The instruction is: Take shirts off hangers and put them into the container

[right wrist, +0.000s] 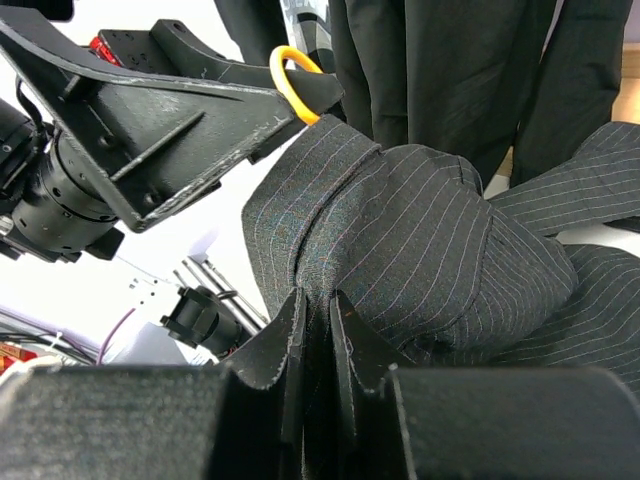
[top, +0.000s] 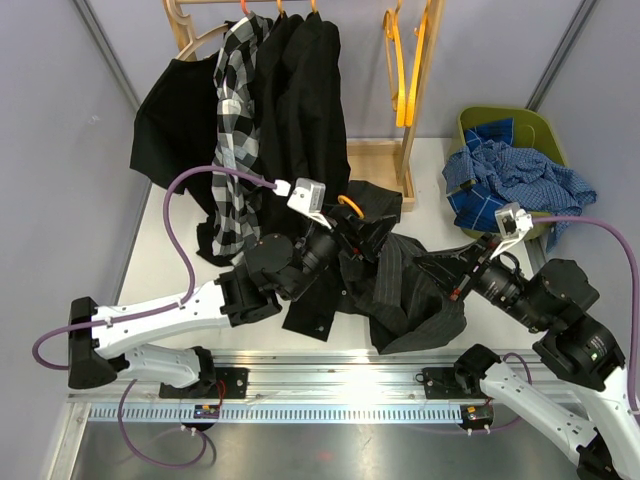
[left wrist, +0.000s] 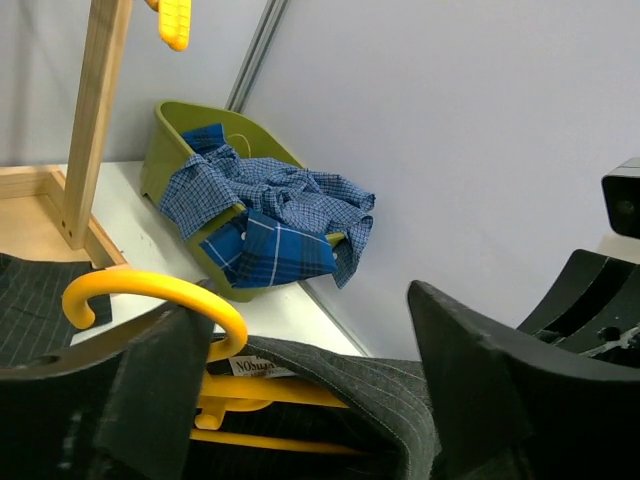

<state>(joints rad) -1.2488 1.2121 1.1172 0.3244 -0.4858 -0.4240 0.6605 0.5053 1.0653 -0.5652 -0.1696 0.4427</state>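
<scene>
Left arm [top: 190, 305] is reaching in to mid-desk. Its jaws are open, one finger [left wrist: 150, 395] on each side of the hanger [left wrist: 150, 288] hook, just above the shirt collar. Can't tell if either finger is actually touching the hook.

Right arm [top: 560, 300] comes in from the right. Its jaws are closed, pinching a fold of the pinstripe shirt [top: 410, 290]. The right wrist view shows the fabric clamped between the two fingertips.

The pinstripe shirt hangs bunched above the desk [top: 430, 170] between the two arms. The hanger is inside it, with the hook sticking out at the collar end, towards the rack [left wrist: 95, 120]. A label is visible inside the collar, but the text is too small to read.

The basket [left wrist: 160, 150] is at the far right corner of the desk, against the wall. Blue checked shirts [top: 510, 175] are piled in it and spill over the near rim, with a darker blue plaid one at the front.

On the rack, far left:
- A black-and-white plaid shirt [top: 238, 130] hangs between black shirts [top: 305, 100].
- One more black shirt [top: 175, 120] is furthest left.
- Their hems reach the desk.

Bare orange hangers [top: 400, 70] hang at the right-hand post of the rack. The rack's wooden base sits on the desk, just beyond the pinstripe shirt.
</scene>
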